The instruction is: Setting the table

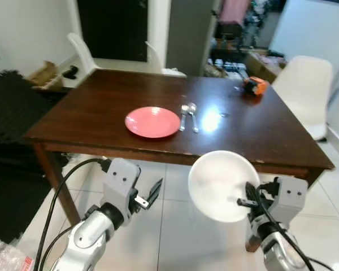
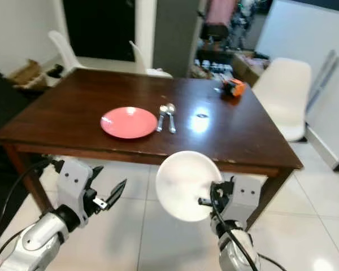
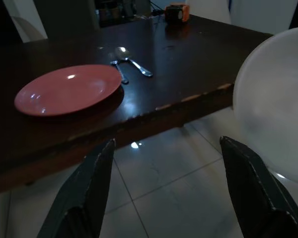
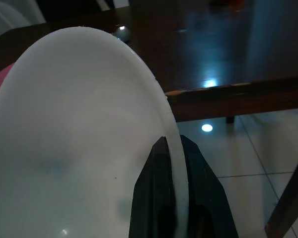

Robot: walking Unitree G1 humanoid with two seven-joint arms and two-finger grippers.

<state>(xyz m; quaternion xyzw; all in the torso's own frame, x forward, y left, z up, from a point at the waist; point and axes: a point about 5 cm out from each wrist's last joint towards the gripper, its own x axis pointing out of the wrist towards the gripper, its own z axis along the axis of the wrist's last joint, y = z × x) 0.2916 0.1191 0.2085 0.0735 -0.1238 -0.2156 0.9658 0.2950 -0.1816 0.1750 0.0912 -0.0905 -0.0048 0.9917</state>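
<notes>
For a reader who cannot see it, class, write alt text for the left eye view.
The robot's right hand holds a white bowl by its rim, below the near edge of a dark wooden table. A pink plate lies on the table with a fork and a spoon beside it; the left hand is open and empty.

We get bright, even light in the head views, with a hot glare patch on the dark table [image 1: 214, 121] beside the fork and spoon [image 1: 188, 116]. Both wrist views are dim and bluish. The white bowl [image 4: 74, 148] sits soft and out of focus up close.
</notes>
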